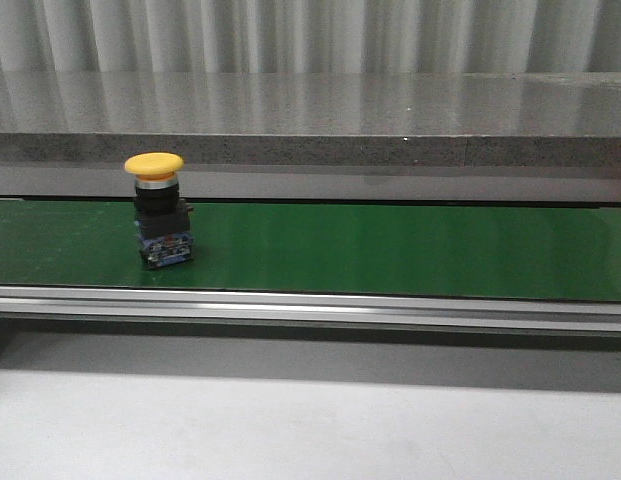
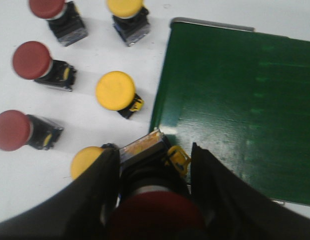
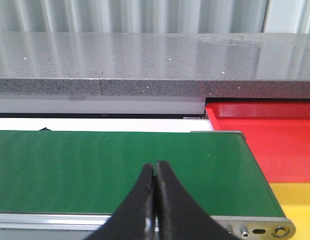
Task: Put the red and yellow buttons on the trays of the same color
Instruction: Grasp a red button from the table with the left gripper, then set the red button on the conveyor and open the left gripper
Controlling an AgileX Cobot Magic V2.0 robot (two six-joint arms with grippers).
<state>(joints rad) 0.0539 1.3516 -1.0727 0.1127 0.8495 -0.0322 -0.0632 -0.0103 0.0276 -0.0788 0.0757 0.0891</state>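
A yellow button (image 1: 155,166) stands upright on the green belt (image 1: 390,250) at the left in the front view. My left gripper (image 2: 155,160) is shut on a red button (image 2: 155,215), held above the white table at the belt's end (image 2: 234,100). Loose red buttons (image 2: 31,60) and yellow buttons (image 2: 115,90) lie on the table below it. My right gripper (image 3: 155,166) is shut and empty over the belt (image 3: 120,162). A red tray (image 3: 264,145) and a yellow tray (image 3: 297,200) sit past the belt's end. Neither gripper shows in the front view.
A grey stone ledge (image 1: 310,120) runs behind the belt, and a metal rail (image 1: 310,305) along its front. The belt's end roller bracket (image 3: 254,230) lies beside the yellow tray. White table surface (image 1: 290,420) lies in front of the belt.
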